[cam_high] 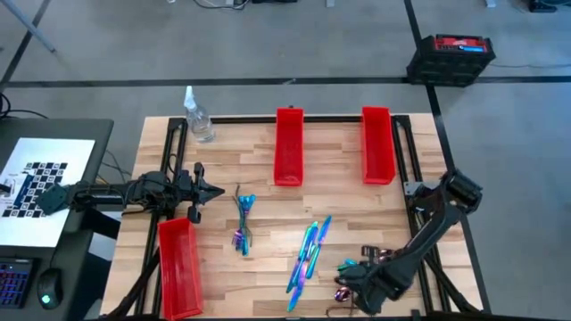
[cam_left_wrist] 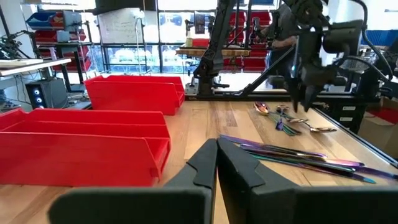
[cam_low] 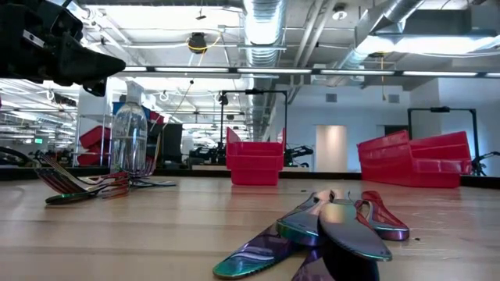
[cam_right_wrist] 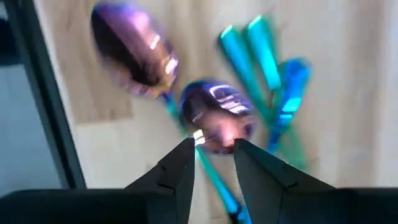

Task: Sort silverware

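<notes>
Silverware (cam_high: pixel 305 257) all loose on tabletop (cam_high: pixel 339 201); red bins (cam_high: pixel 288 146) hold nothing visible. Right gripper (cam_right_wrist: pixel 211 155) slightly spread over spoon (cam_right_wrist: pixel 216 123); left gripper (cam_left_wrist: pixel 216 163) pressed together.

My left arm lies stretched level along the worktop's left side, left gripper (cam_high: pixel 198 192) aimed inward, fingers (cam_left_wrist: pixel 208 165) pressed together. My right arm is folded down at the near right corner, right gripper (cam_high: pixel 357 283) pointing straight down just above the worktop, fingers (cam_right_wrist: pixel 180 163) slightly parted, nothing gripped.
</notes>
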Tool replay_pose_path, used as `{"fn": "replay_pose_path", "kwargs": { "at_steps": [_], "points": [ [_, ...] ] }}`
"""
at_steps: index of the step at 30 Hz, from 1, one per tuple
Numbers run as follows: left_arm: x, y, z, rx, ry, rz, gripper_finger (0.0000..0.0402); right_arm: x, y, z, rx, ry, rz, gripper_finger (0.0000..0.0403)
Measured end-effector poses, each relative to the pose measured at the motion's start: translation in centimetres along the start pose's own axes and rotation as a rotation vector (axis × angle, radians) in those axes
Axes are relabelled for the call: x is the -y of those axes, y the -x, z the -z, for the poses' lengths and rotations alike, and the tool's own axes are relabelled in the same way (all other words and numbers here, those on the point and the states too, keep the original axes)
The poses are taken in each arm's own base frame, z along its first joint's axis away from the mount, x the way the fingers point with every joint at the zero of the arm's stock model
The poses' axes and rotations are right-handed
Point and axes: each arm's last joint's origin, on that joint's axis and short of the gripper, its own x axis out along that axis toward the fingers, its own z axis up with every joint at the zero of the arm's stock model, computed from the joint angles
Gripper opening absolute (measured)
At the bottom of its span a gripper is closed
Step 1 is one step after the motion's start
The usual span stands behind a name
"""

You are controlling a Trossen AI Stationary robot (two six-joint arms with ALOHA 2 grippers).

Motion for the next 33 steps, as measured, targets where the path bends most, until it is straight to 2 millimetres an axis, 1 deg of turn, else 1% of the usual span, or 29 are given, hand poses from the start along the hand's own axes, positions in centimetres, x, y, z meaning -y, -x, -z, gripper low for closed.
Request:
{"fn": "replay_pose_path", "kwargs": {
  "at_steps": [2,4,6,9,11,16,22,24,25,28,29,33],
  "points": [
    [0.0,0.0,0.0,0.000,-0.010,-0.002,0.0000,-0.6,-0.2,0.5,0.003,0.011,-0.013,0.0104],
    [0.0,0.0,0.0,0.000,-0.008,-0.004,0.0000,-1.1,-1.1,0.9,-0.009,0.022,0.003,0.0104],
    [0.0,0.0,0.0,0.001,-0.003,-0.007,0.0000,-0.9,-2.0,1.3,-0.036,0.023,0.046,0.0104],
    [0.0,0.0,0.0,0.000,-0.008,-0.009,0.0000,-0.9,-2.7,1.3,-0.045,0.013,0.062,0.0104],
    [0.0,0.0,0.0,0.001,0.011,-0.012,0.0000,-0.8,-3.5,1.4,-0.059,0.014,0.092,0.0104],
    [0.0,0.0,0.0,0.004,0.012,-0.011,0.0000,-0.7,-4.3,0.9,-0.060,0.006,0.104,0.0104],
    [0.0,0.0,0.0,0.005,0.011,-0.011,0.0000,-0.6,-4.5,0.4,-0.057,0.015,0.091,0.0101],
    [0.0,0.0,0.0,0.005,0.005,-0.012,0.0000,-0.5,-4.5,0.3,-0.065,0.025,0.088,0.0089],
    [0.0,0.0,0.0,0.005,0.000,-0.012,0.0000,-0.4,-4.5,0.2,-0.077,0.035,0.082,0.0076],
    [0.0,0.0,0.0,0.005,0.004,-0.012,0.0000,-0.3,-4.6,0.1,-0.114,0.038,0.055,0.0021],
    [0.0,0.0,0.0,0.005,0.003,-0.013,0.0000,-0.3,-4.6,0.1,-0.119,0.035,0.052,0.0013],
    [0.0,0.0,0.0,0.005,-0.012,-0.014,0.0000,-0.3,-4.0,0.0,-0.111,0.015,0.039,0.0005]
  ]
}}
